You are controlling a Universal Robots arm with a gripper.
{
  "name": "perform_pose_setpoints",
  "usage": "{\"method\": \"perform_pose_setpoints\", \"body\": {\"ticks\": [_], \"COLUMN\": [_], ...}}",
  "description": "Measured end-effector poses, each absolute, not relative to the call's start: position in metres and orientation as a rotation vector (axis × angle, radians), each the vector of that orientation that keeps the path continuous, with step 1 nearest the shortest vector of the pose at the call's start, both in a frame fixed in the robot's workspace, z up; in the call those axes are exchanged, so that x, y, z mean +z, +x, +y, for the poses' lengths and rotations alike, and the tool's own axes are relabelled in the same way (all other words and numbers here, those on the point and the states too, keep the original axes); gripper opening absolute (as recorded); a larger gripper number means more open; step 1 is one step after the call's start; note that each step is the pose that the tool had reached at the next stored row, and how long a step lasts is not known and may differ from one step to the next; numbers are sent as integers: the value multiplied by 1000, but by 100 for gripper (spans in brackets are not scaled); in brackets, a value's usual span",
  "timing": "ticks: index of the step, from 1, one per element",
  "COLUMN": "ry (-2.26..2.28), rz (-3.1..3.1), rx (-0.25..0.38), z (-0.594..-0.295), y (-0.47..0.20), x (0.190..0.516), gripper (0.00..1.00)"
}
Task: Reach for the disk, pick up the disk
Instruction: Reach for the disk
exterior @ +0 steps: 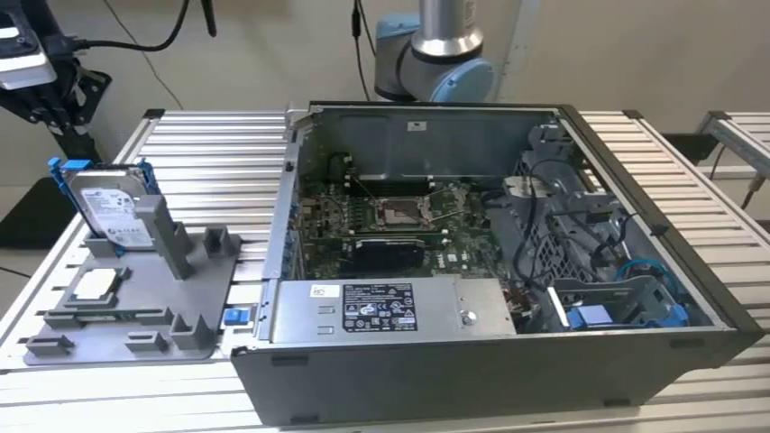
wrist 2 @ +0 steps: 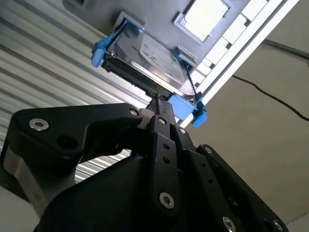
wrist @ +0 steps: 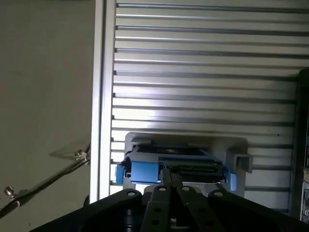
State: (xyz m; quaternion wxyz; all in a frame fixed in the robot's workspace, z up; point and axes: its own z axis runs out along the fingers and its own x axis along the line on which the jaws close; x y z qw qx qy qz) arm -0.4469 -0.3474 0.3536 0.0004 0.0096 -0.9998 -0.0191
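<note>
**Gripper (wrist 2: 161, 104) short of the disk, fingers together**

Black gripper linkage sits closest to the lens in both wrist views. Its fingers (wrist 2: 159, 111) are drawn together with nothing between them, and they point at the disk (wrist 2: 149, 60) without touching it.

1. Position of the part. The disk (exterior: 108, 209) stands on edge in a grey holder (exterior: 180, 271) at the exterior view's left, on the slatted table (exterior: 205, 144). Its label faces outward and its blue frame (wrist 2: 99, 50) shows at both ends. A small square chip (exterior: 96, 284) lies flat on the same holder, just in front of the disk. The open computer case (exterior: 481, 361) is beside the holder, toward the exterior view's right.

2. Step in hand. This appears to be the reach. The first wrist view puts the gripper (wrist: 170, 175) in line with the narrow edge of the disk (wrist: 169, 159), near it but apart. No grasp has been made.

3. Requirement for the grasp, as a judgement. The fingers would have to spread wider than the thickness of the disk and straddle its edge between the blue ends. The holder's uprights sit close to the part, so a square approach matters. A tilted one may knock the disk against the slot.
</note>
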Motion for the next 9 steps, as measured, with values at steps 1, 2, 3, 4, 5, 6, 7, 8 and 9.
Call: {"method": "perform_pose_setpoints", "body": {"ticks": [1,2,3,4,5,6,7,8,9], "ry": [30,30,30,30,30,30,30,30,30], "rz": [-3140,-3140,-3140,-3140,-3140,-3140,-3140,-3140,-3140], "rx": [-60,-60,-60,-60,-60,-60,-60,-60,-60], "z": [-347,-347,-347,-348,-348,-349,-351,-352,-354], "y": [-450,-452,-453,-454,-455,-455,-455,-455,-455], "x": [353,353,353,353,353,353,353,353,353], "gripper": [0,0,0,0,0,0,0,0,0]}}
